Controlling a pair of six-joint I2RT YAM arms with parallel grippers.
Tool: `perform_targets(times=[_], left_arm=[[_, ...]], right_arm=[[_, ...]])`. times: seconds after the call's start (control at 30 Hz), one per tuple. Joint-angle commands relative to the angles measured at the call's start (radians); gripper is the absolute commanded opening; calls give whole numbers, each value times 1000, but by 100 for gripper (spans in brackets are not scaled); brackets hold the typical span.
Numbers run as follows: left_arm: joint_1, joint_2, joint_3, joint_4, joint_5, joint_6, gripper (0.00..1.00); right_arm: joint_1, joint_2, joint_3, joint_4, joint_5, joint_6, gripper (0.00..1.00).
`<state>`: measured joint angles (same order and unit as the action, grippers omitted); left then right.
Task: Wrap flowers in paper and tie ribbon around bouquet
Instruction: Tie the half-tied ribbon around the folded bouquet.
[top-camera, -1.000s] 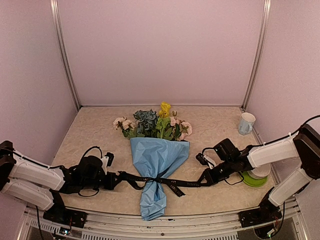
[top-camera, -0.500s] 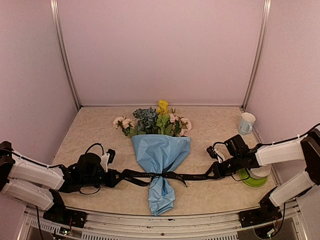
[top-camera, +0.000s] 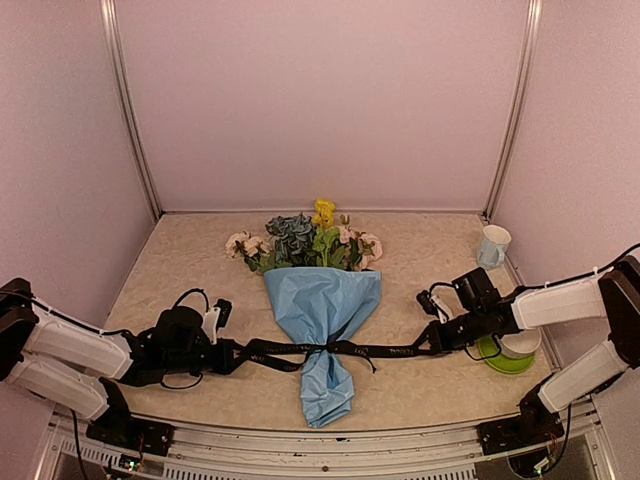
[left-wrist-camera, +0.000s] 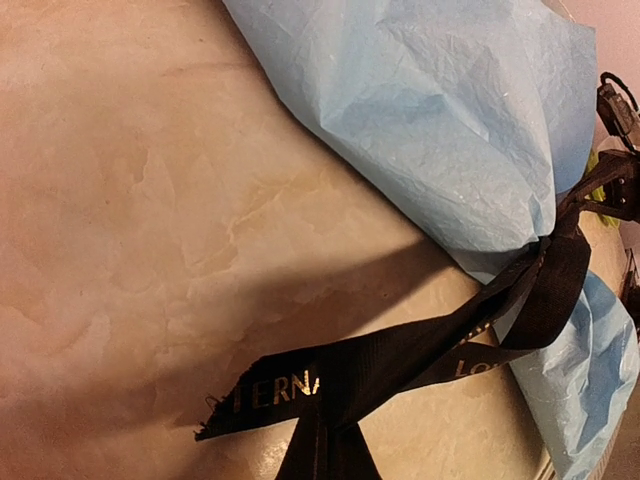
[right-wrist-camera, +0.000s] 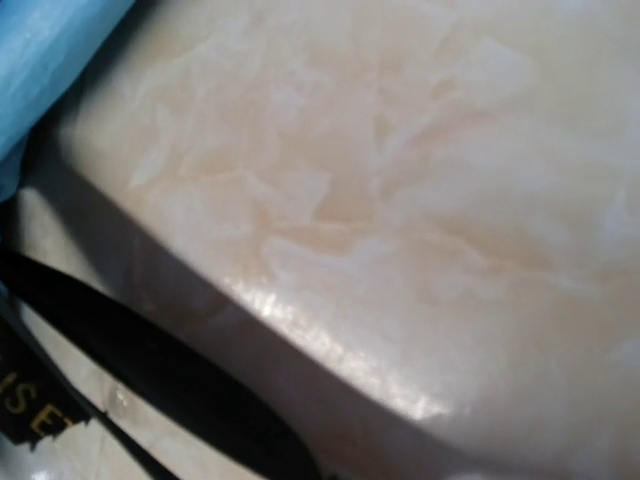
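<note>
Got a bouquet (top-camera: 318, 285) here: pink, yellow and blue-green artificial flowers (top-camera: 305, 243) in a crinkly light blue paper cone (top-camera: 322, 310). Lying in the middle of the beige marbled surface (top-camera: 190, 265), blooms toward the back wall. Cinched at the narrow neck with a long black ribbon with pale lettering (top-camera: 390, 351), knotted there and stretched out to both sides. One end clamped tight in the left claw (top-camera: 228, 356), the other pinched in the right claw (top-camera: 433, 344). Off to the right: pale blue mug (top-camera: 492, 246), green plate (top-camera: 505, 362).
</note>
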<state>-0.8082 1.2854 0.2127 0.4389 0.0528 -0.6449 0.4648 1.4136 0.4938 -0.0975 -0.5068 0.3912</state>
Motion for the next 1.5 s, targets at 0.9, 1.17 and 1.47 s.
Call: perform_targets(times=[0.9,1.17,1.47], left_arm=[[177,276,414,-105,-72,318,0],[262,478,551,-134,-42,318,0],[282,519,556,-147,-40,323,0]], right_arm=[[305,10,96,-217,280,168,0],[449,65,33,-214,244,241,0],[472,50,-36,-192,216,281,0]])
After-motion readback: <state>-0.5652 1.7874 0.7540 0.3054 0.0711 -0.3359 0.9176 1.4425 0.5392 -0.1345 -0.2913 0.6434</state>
